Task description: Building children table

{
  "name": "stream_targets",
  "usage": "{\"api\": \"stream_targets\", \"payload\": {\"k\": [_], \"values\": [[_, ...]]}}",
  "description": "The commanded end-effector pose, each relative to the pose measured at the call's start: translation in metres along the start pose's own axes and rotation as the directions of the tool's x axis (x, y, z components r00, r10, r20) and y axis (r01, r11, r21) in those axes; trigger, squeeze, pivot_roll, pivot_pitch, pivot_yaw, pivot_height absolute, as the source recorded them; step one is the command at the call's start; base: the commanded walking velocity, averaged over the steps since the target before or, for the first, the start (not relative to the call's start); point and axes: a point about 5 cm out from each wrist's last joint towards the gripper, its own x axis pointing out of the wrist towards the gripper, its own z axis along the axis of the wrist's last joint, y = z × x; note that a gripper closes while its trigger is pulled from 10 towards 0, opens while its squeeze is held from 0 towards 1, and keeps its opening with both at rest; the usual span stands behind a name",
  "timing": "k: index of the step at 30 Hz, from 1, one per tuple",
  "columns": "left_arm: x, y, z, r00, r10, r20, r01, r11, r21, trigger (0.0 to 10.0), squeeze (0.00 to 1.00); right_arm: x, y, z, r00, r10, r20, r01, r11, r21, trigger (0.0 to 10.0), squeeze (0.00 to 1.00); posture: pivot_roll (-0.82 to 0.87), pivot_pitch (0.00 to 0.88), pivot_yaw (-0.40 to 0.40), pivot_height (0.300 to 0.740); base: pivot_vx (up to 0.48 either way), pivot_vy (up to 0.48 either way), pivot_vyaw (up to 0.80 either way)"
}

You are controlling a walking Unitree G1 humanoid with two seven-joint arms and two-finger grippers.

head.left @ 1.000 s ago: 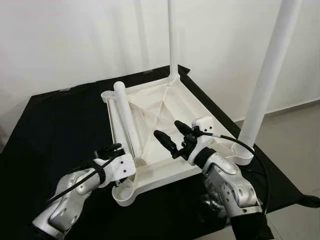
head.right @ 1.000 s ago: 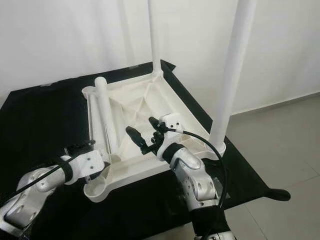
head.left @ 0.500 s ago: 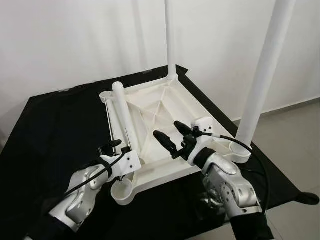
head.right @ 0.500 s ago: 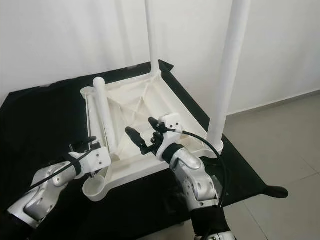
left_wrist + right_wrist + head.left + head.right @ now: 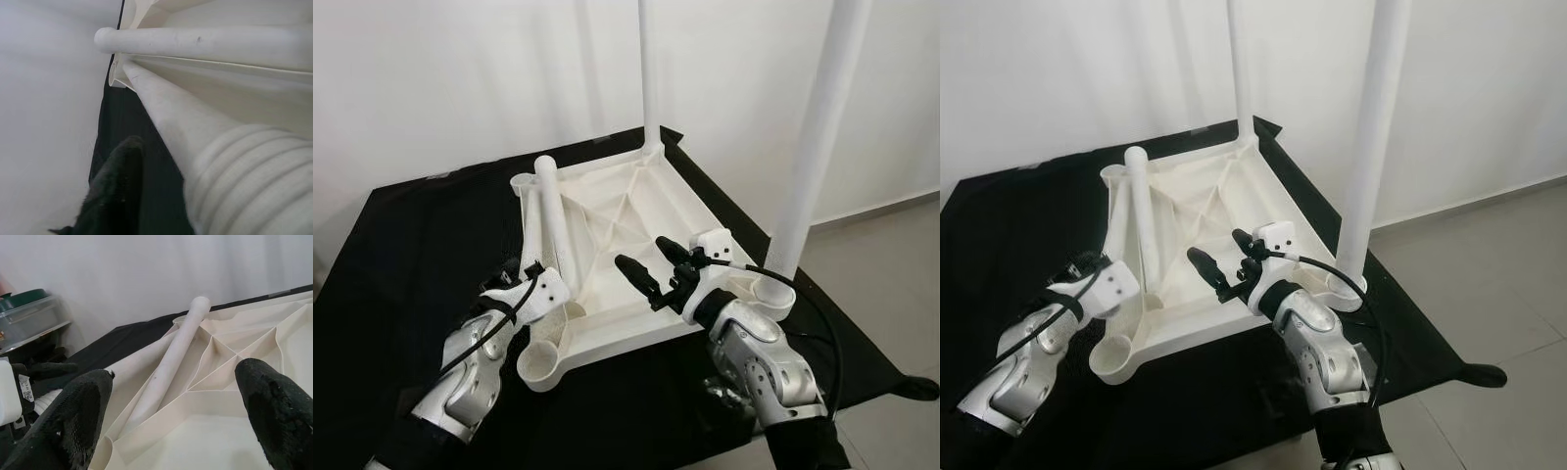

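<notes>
While the upturned white table top [image 5: 636, 235] lies on the black tabletop [image 5: 421, 245], you see the right pincer [image 5: 649, 269] hovering above its near edge, fingers [image 5: 271, 411] spread apart and clamped on nothing. The left pincer [image 5: 521, 279] sits at the near left corner beside two loose white legs [image 5: 553, 220]; you cannot tell whether its fingers are apart or together. The underside is ribbed, with round corner sockets. Two fitted legs [image 5: 808, 147] stand upright on its right side. The loose legs lie along the left edge, long axis pointing away from the robot.
</notes>
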Motion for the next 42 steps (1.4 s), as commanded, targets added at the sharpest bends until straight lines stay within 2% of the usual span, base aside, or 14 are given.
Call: {"api": "stream_targets", "payload": {"k": [1, 10, 12, 19, 20, 21, 22, 23, 24, 27, 29, 34, 39, 42], "values": [[0.0, 0.003, -0.009, 0.999, 0.021, -0.033, -0.021, 1.0, 0.0, 0.0, 0.0, 0.001, 0.004, -0.002, 1.0, 0.016, -0.007, -0.016, 1.0, 0.011, 10.0, 0.0, -0.12, 0.039, 0.096, 0.74, 0.0, 0.0, 0.0], [0.0, 0.009, -0.01, 0.997, 0.078, -0.016, -0.079, 0.987, -0.141, 0.0, 0.0, 0.001, 0.003, -0.003, 1.0, 0.02, -0.021, -0.02, 1.0, -0.004, 10.0, 0.0, -0.12, 0.021, 0.088, 0.74, 0.0, 0.0, 0.0], [-0.004, 0.026, -0.017, 0.987, 0.157, -0.022, -0.157, 0.949, -0.272, 0.0, 0.0, 0.001, 0.006, -0.001, 0.998, 0.054, -0.023, -0.054, 0.998, -0.02, 10.0, 0.0, -0.11, 0.017, 0.084, 0.74, 0.0, 0.0, 0.0], [-0.014, 0.059, -0.025, 0.958, 0.287, -0.018, -0.269, 0.874, -0.405, 0.0, 0.0, 0.005, 0.012, 0.007, 0.995, 0.097, 0.019, -0.097, 0.994, 0.043, 10.0, 0.0, -0.1, 0.006, 0.073, 0.74, 0.0, 0.0, 0.0], [-0.028, 0.093, -0.029, 0.902, 0.43, 0.018, -0.327, 0.712, -0.621, 0.0, 0.0, 0.013, 0.02, 0.023, 0.981, 0.16, 0.109, -0.177, 0.968, 0.18, 10.0, 0.0, -0.08, 0.0, 0.063, 0.74, 0.0, 0.0, 0.0], [-0.036, 0.105, -0.031, 0.87, 0.492, 0.028, -0.322, 0.611, -0.723, 0.0, 0.0, 0.016, 0.023, 0.03, 0.969, 0.195, 0.149, -0.226, 0.946, 0.234, 10.0, 0.0, -0.07, 0.0, 0.056, 0.74, 0.0, 0.0, 0.0], [-0.036, 0.105, -0.031, 0.87, 0.492, 0.028, -0.322, 0.611, -0.723, 0.0, 0.0, 0.016, 0.023, 0.03, 0.969, 0.195, 0.149, -0.226, 0.946, 0.234, 10.0, 0.0, -0.07, 0.0, 0.056, 0.74, 0.0, 0.0, 0.0], [-0.041, 0.114, -0.032, 0.848, 0.529, 0.038, -0.282, 0.511, -0.812, 0.0, 0.0, 0.018, 0.027, 0.036, 0.956, 0.228, 0.186, -0.274, 0.92, 0.279, 10.0, 0.0, -0.07, 0.0, 0.056, 0.74, 0.0, 0.0, 0.0], [-0.041, 0.114, -0.032, 0.848, 0.529, 0.038, -0.282, 0.511, -0.812, 0.0, 0.0, 0.018, 0.027, 0.036, 0.956, 0.228, 0.186, -0.274, 0.92, 0.279, 10.0, 0.0, -0.07, 0.0, 0.056, 0.74, 0.0, 0.0, 0.0], [-0.051, 0.125, -0.023, 0.792, 0.6, 0.116, 0.006, 0.183, -0.983, 0.0, 0.0, 0.025, 0.039, 0.053, 0.89, 0.329, 0.315, -0.441, 0.793, 0.419, 10.0, 0.0, -0.06, 0.0, 0.042, 0.74, 0.0, 0.0, 0.0], [-0.055, 0.125, -0.017, 0.763, 0.621, 0.177, 0.168, 0.075, -0.983, 0.0, 0.0, 0.026, 0.046, 0.06, 0.849, 0.374, 0.372, -0.518, 0.724, 0.456, 10.0, 0.0, -0.06, 0.0, 0.037, 0.74, 0.0, 0.0, 0.0], [-0.065, 0.108, 0.002, 0.696, 0.613, 0.373, 0.497, -0.037, -0.867, 0.0, 0.0, 0.025, 0.063, 0.07, 0.735, 0.502, 0.456, -0.677, 0.578, 0.455, 10.0, 0.0, -0.05, 0.0, 0.026, 0.74, 0.0, 0.0, 0.0], [-0.072, 0.096, 0.013, 0.654, 0.588, 0.476, 0.62, -0.056, -0.783, 0.0, 0.0, 0.024, 0.068, 0.07, 0.693, 0.555, 0.46, -0.721, 0.539, 0.436, 10.0, 0.0, -0.05, 0.0, 0.021, 0.74, 0.0, 0.0, 0.0], [-0.091, 0.069, 0.032, 0.521, 0.564, 0.641, 0.825, -0.141, -0.547, 0.0, 0.0, 0.021, 0.077, 0.078, 0.589, 0.644, 0.488, -0.806, 0.434, 0.402, 10.0, 0.0, -0.05, 0.0, 0.013, 0.74, 0.0, 0.0, 0.0]]}}
